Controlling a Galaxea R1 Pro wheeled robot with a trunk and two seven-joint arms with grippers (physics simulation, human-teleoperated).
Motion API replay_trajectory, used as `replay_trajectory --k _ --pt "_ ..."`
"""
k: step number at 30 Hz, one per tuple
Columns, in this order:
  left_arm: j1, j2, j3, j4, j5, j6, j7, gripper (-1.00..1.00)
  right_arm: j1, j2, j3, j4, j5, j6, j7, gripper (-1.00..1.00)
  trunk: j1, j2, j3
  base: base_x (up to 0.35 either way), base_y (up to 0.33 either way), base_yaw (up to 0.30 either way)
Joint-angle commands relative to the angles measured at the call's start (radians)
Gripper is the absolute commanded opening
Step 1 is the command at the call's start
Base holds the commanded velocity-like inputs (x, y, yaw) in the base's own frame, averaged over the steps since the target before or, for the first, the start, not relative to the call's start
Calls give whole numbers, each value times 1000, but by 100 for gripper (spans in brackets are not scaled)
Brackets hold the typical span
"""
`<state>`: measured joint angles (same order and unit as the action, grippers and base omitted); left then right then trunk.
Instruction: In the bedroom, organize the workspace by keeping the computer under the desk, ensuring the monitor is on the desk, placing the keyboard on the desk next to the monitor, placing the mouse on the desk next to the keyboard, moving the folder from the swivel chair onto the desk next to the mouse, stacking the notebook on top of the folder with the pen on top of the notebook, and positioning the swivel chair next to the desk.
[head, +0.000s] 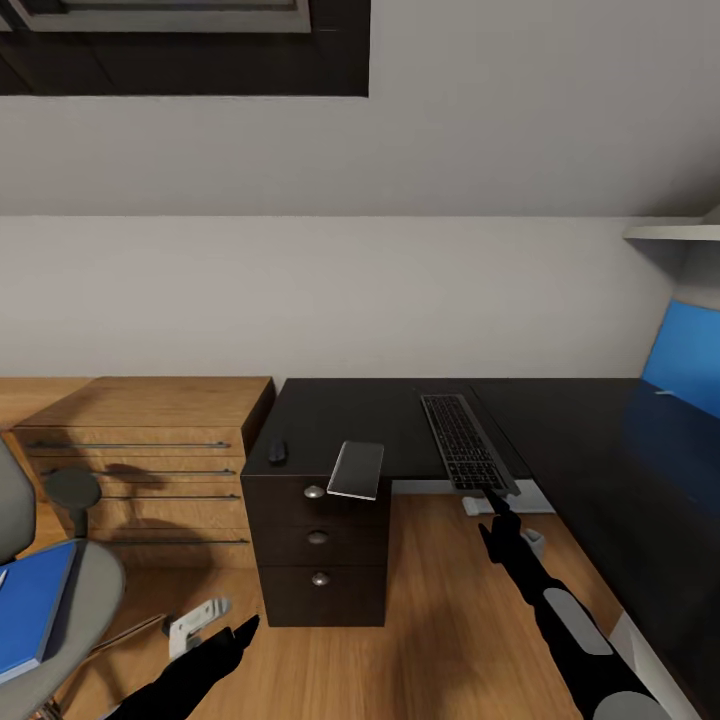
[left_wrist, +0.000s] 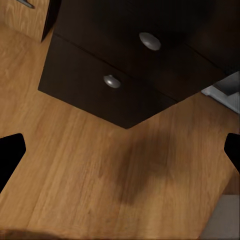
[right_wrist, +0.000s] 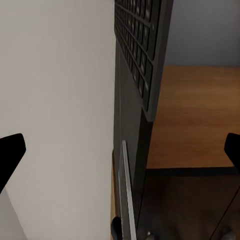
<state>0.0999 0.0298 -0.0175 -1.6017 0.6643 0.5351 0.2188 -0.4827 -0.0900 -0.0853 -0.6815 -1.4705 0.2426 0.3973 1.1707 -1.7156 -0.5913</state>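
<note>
1. The keyboard (head: 467, 441) lies on the dark desk (head: 580, 430), its near end jutting over the desk's front edge; the right wrist view shows its keys (right_wrist: 137, 45) edge-on along that edge.
2. The right gripper (head: 497, 507) sits just below the keyboard's overhanging end, its fingertips (right_wrist: 12, 150) spread wide at the edges of the wrist view, holding nothing.
3. The mouse (head: 277, 451) rests near the desk's left edge, and a grey notebook (head: 357, 469) lies beside it, hanging partly over the front above the drawers (head: 318, 540).
4. The blue folder (head: 30, 605) lies on the seat of the chair (head: 75, 600) at far left.
5. The left gripper (head: 240, 632) hangs low over the wooden floor (left_wrist: 90, 170) in front of the drawers (left_wrist: 112, 81), jaws wide and empty.
6. A blue screen (head: 685, 360) shows at the desk's right end.
7. A wooden dresser (head: 150, 440) stands left of the desk.
</note>
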Motion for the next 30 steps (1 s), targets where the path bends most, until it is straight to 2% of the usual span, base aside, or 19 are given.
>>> replay_trajectory --k 1,6,7,12,27,30 --pt "6 1 -3 -4 10 1 6 100 0 0 -4 0 -9 9 2 100 0 0 -1 1 0 0" --pt "6 1 -3 -4 10 1 6 100 0 0 -4 0 -9 9 2 100 0 0 -1 1 0 0" --pt "43 2 -5 -10 9 -1 -11 100 0 -5 -20 1 -8 1 1 100 0 0 -1 0 0 0" --pt "89 4 -5 -8 7 -2 -32 100 0 -12 -37 2 -7 -20 0 100 0 0 -1 0 0 0" --pt "98 13 -4 3 4 -5 -36 100 -1 -25 -65 6 -7 -26 -47 100 0 0 -1 65 0 0" --pt "98 13 -4 3 4 -4 -36 100 -2 -25 -65 8 -7 -27 -80 100 0 0 -1 159 0 0"
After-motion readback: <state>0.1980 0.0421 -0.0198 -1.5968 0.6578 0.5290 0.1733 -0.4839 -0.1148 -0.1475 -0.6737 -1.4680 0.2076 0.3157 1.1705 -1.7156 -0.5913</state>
